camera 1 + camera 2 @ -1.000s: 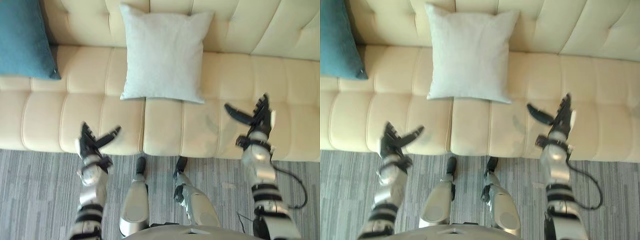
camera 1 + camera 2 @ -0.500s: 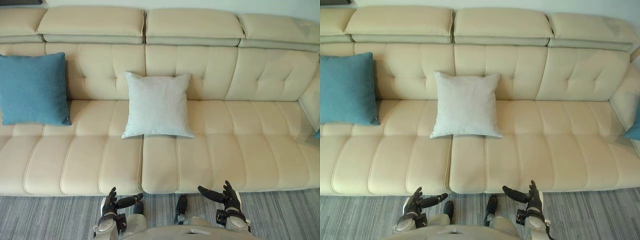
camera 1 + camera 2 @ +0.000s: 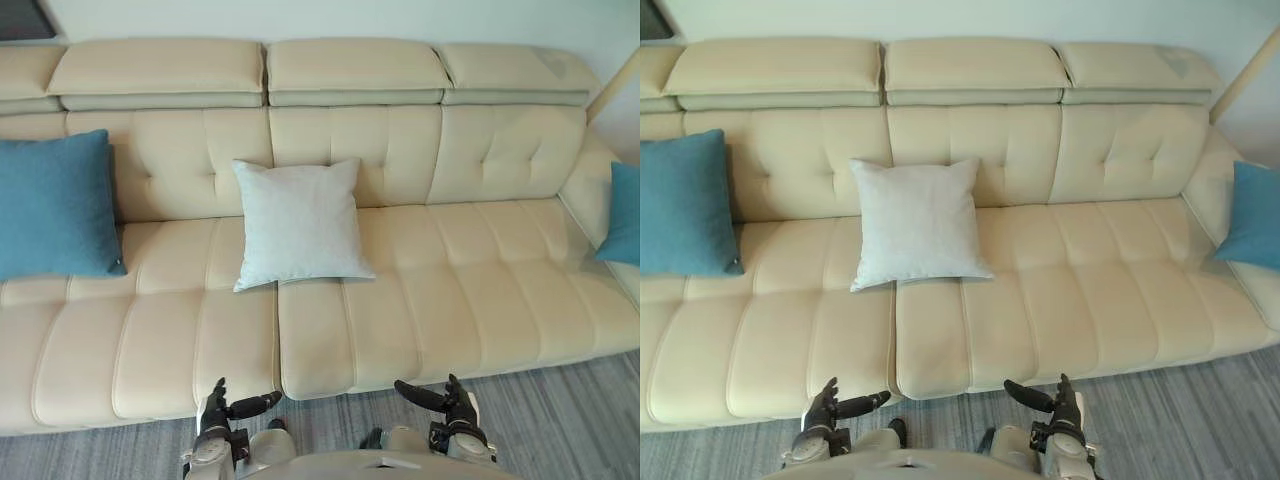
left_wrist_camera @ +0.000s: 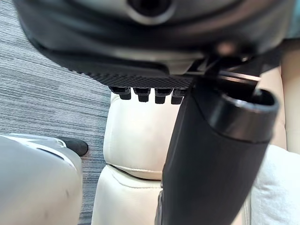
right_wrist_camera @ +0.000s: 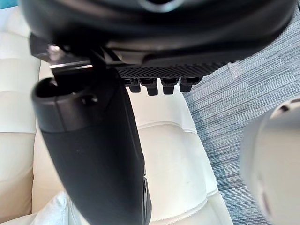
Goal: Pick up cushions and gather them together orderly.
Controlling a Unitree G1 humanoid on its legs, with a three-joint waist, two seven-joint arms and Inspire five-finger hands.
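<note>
A pale grey cushion (image 3: 300, 224) leans against the backrest at the middle of a cream sofa (image 3: 450, 290). A teal cushion (image 3: 55, 205) stands on the sofa's left part, and another teal cushion (image 3: 624, 214) rests on the right arm. My left hand (image 3: 215, 415) and right hand (image 3: 455, 402) hang low over the carpet in front of the sofa's front edge, far from every cushion. Both are open, thumbs out, and hold nothing. The left thumb (image 4: 211, 159) and right thumb (image 5: 93, 154) stick out over the seat edge in the wrist views.
Grey striped carpet (image 3: 560, 420) runs along the sofa's front. The seat right of the grey cushion is bare. A pale wall (image 3: 330, 18) stands behind the backrest.
The camera has pulled back and tilted up, so more of the sofa and the right teal cushion now show. Both hands dropped to the picture's bottom edge, still open.
</note>
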